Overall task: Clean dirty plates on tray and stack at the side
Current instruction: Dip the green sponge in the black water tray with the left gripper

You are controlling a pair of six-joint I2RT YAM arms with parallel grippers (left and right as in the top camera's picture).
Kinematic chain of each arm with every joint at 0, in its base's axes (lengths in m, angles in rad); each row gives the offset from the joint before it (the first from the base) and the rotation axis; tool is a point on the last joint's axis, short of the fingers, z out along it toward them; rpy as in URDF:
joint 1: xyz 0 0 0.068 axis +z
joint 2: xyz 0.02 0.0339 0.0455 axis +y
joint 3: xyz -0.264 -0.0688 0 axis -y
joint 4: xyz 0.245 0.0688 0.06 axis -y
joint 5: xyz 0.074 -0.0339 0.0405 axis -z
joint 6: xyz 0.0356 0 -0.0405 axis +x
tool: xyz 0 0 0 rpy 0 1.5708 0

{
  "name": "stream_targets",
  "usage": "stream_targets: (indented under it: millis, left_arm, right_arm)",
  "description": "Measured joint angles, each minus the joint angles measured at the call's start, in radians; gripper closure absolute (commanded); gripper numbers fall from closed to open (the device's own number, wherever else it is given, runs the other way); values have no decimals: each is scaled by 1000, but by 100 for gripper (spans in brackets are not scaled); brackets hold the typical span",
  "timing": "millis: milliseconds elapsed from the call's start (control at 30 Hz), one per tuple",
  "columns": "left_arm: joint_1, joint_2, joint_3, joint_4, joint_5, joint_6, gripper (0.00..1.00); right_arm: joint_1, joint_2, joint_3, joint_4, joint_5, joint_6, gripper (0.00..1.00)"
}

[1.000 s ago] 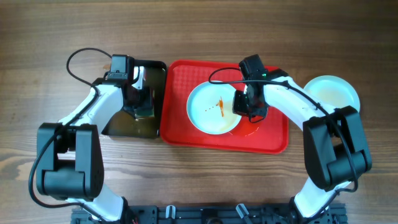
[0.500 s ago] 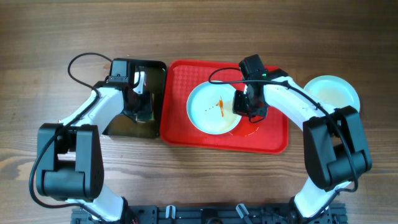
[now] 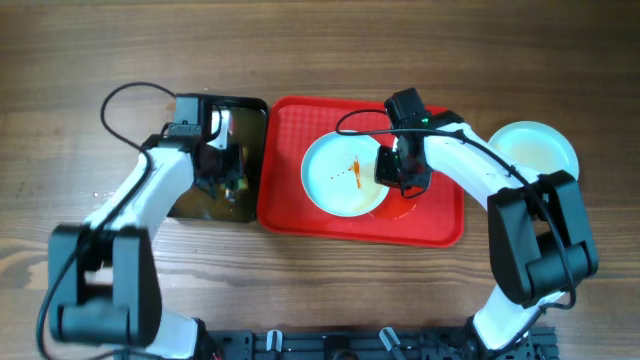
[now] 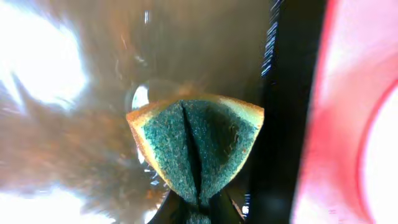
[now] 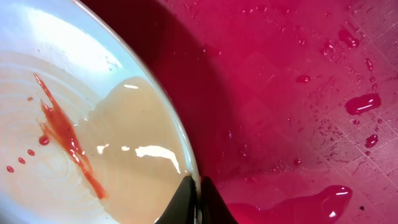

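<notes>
The pale plate (image 3: 343, 173), streaked orange-red (tan puddle alongside), lies on the red tray (image 3: 285, 130), rim pinched in the right gripper (image 3: 400, 175). The left gripper (image 3: 228, 170) points down, squeezing a folded sponge (image 4: 196, 146) over the black pan (image 3: 250, 115).

No legible text or markings

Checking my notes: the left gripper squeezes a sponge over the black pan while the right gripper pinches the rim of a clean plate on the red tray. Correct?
Not clean: the right wrist view shows a red sauce streak on the plate the right gripper pinches. The left gripper, sponge, black pan and red tray are as stated.
</notes>
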Motion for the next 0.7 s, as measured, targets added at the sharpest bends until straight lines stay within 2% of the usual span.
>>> stream_targets:
  millis: [133,333,700]
  left_arm:
    - [0,-116,0,40,7,0,96]
    - [0,-184,0,79,7,0,96]
    - [0,-263,-2,364,10,0,96]
  right_arm:
    - [0,0,0,0,0,0,96]
    - [0,0,0,-1,1,0,96]
    - [0,0,0,-2,3,0,96]
